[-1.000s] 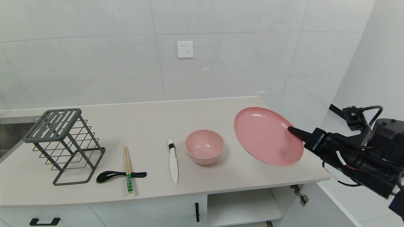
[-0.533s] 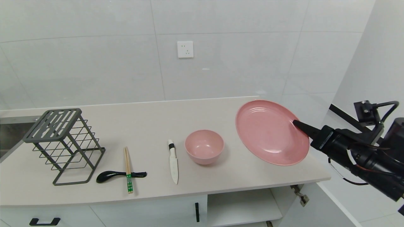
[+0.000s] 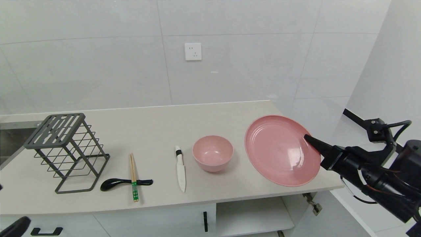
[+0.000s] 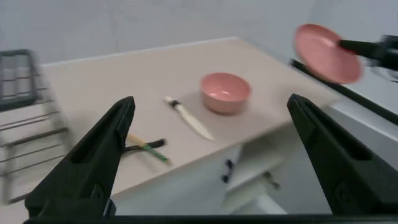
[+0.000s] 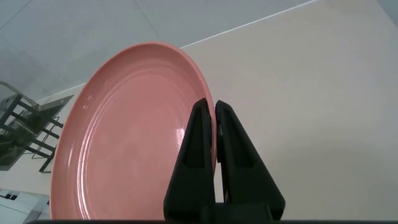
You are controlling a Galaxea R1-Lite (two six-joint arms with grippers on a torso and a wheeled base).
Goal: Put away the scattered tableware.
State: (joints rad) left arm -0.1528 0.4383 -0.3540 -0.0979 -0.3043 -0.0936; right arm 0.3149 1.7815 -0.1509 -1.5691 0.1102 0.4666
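Right hand pinches rim of tilted pink plate, held off bench right of bowl. Risk: thin edge grip (single point) may let plate pivot, slip, drop.

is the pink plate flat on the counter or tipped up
Tipped up: the right gripper pinches the pink plate by its rim, tilted, off the counter.

A white wall socket sits on the tiled wall above the beige countertop's back edge. Below its front edge, a black drawer handle shows under the left corner. A vertical black handle stands beside an open shelf.
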